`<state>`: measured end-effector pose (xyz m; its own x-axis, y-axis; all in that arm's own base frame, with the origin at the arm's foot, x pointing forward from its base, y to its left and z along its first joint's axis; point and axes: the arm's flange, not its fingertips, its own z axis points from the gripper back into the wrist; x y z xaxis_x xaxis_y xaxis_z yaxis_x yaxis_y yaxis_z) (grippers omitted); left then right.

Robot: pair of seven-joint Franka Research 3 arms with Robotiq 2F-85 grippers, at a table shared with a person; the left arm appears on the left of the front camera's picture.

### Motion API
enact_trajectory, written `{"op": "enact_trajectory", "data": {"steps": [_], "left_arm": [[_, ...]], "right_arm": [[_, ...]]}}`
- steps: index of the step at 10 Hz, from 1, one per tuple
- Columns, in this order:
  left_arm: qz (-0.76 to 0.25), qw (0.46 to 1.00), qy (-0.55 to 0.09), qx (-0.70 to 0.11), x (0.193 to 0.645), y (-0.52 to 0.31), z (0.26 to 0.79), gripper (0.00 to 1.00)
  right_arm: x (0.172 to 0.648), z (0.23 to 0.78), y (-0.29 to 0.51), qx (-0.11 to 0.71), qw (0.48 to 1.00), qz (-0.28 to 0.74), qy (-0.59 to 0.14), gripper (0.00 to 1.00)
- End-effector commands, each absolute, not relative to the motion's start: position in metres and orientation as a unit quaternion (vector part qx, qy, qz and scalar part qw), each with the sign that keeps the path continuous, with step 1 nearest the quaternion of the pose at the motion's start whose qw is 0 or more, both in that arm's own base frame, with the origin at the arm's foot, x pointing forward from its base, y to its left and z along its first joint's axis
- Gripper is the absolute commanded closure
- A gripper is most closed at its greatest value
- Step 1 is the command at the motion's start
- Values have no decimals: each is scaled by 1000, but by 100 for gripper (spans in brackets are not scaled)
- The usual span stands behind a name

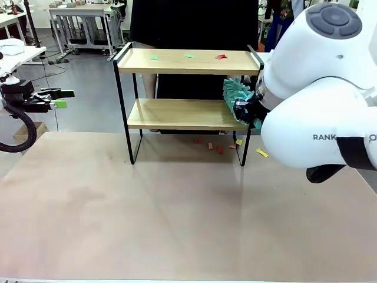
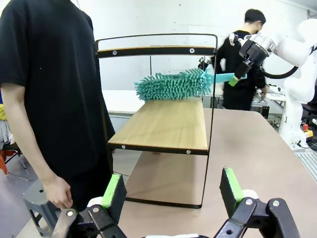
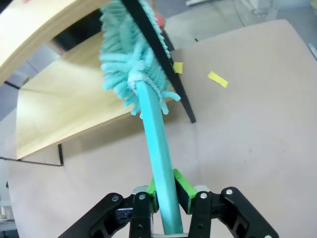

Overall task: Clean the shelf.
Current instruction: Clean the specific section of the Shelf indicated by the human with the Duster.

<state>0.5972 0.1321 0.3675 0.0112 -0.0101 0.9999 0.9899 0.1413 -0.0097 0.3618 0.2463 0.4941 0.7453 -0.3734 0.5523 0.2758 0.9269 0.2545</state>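
Two-tier light-wood shelf in thin black metal frame, far centre of beige table, right gripper clamped on teal fluffy duster, its head over lower board's right end, left gripper splayed, empty

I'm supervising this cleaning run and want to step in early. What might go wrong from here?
1. The duster, held in the right gripper, sits right at the shelf's black end post; it may snag there and drag the shelf.
2. Sweeping the lower board may just add to the scraps on the table.
3. The scraps on the top board could be missed.
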Motion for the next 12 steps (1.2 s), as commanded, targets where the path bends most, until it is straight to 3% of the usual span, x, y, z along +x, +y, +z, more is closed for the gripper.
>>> {"op": "enact_trajectory", "data": {"steps": [1,12], "left_arm": [[-467,537,-530,-461,595,131,369,0],[-467,537,-530,-461,595,131,369,0]], "right_arm": [[354,503,229,123,933,-120,-316,88],[327,522,213,212,927,100,-294,88]]}}
